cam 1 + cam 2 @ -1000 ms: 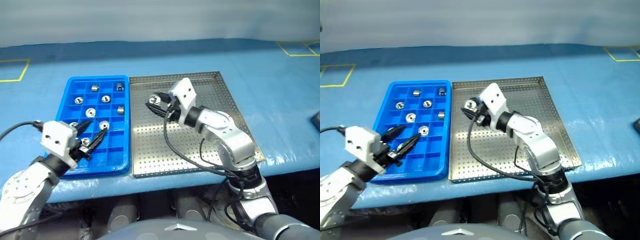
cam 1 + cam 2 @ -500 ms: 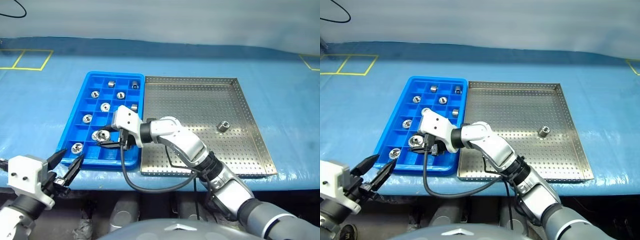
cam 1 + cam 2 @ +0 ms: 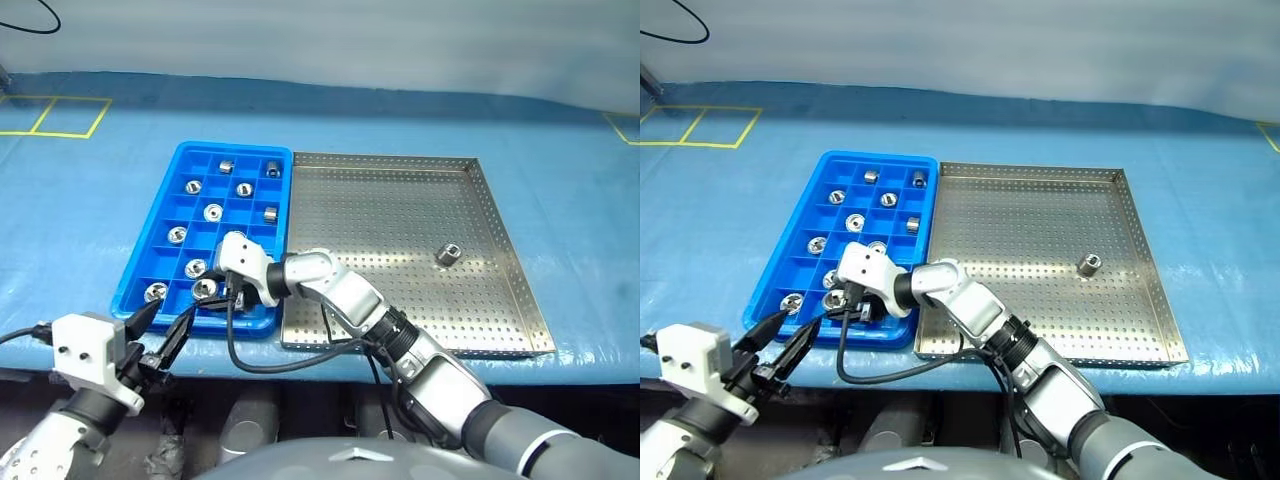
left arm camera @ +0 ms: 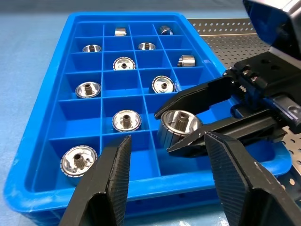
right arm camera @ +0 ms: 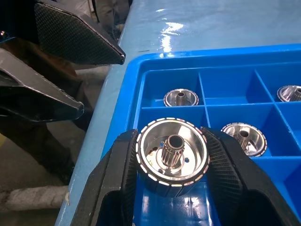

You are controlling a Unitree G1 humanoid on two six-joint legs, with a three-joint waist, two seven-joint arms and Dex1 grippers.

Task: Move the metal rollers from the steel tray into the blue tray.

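Gripping a metal roller (image 5: pixel 171 155) over the blue tray's (image 3: pixel 160 225) near row, the right gripper (image 3: pixel 212 291) reaches across; left gripper (image 3: pixel 160 330) hangs empty, fingers apart, by the tray's near-left corner.

no readable text, labels, brands or numbers anywhere (trays, rollers and grippers all unmarked)

Right arm reaches across to the robot's left, elbow bent, wrist turned so the right claw (image 3: pixel 222 297) points leftward and slightly down. Its two black fingers (image 5: pixel 225 172) are closed on a metal roller (image 5: pixel 171 154), one at each side. Left arm is drawn back low near the body; left claw (image 3: pixel 165 330) points forward with fingers (image 4: pixel 113 174) parted, holding nothing, just short of the right claw.
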